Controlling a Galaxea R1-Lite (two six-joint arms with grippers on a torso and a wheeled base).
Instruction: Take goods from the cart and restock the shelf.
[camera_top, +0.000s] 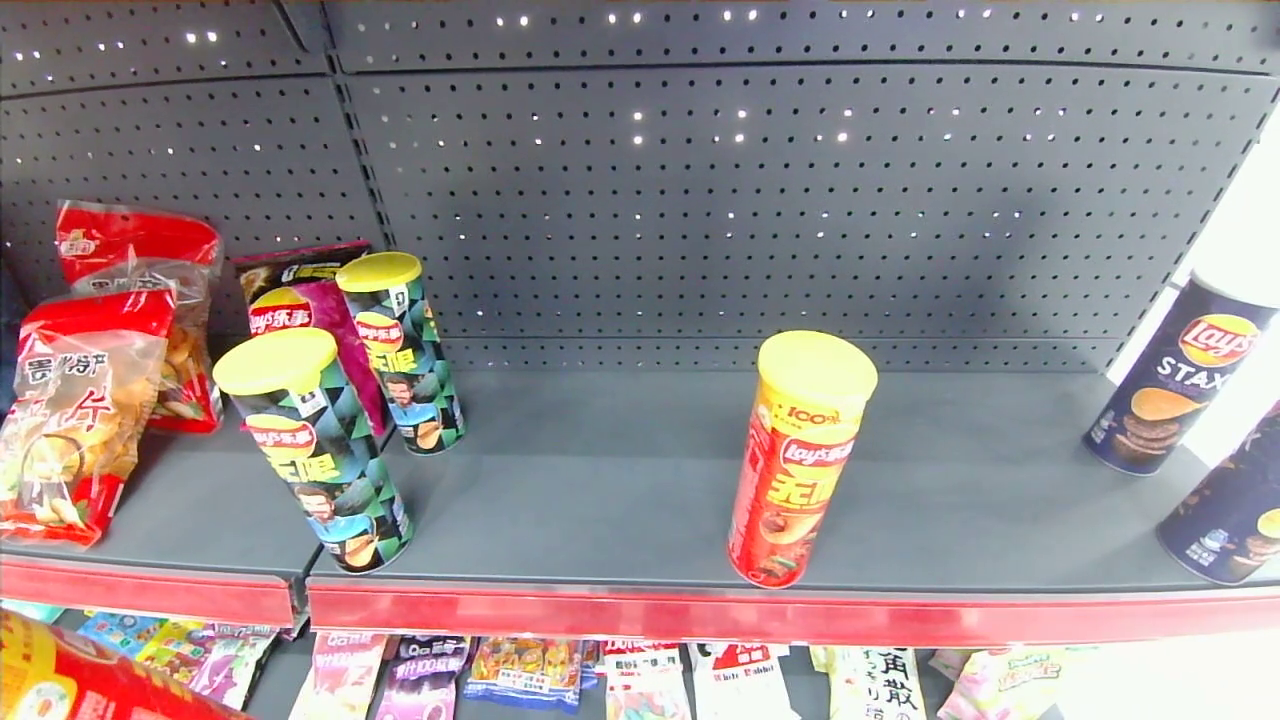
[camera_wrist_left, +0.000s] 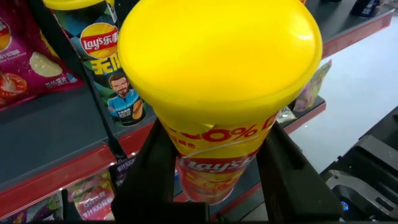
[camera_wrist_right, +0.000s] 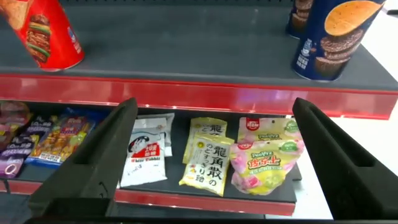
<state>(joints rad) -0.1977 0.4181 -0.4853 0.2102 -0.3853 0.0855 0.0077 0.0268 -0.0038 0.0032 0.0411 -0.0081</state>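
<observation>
In front of the red front edge of the shelf (camera_top: 620, 480), the left claw (camera_wrist_left: 214, 155) is clamped on a yellow-lidded chip can (camera_wrist_left: 217, 56), gripping the tube below the lid. The can is probably light and stiff, with a slick wrap and brittle contents, so hold it mid-body and never by the lid. The right claw (camera_wrist_right: 214, 106) hangs with its fingers wide apart. The grey deck looks flat, with bare room between the green cans (camera_top: 315, 450) and the red can (camera_top: 795, 460).
</observation>
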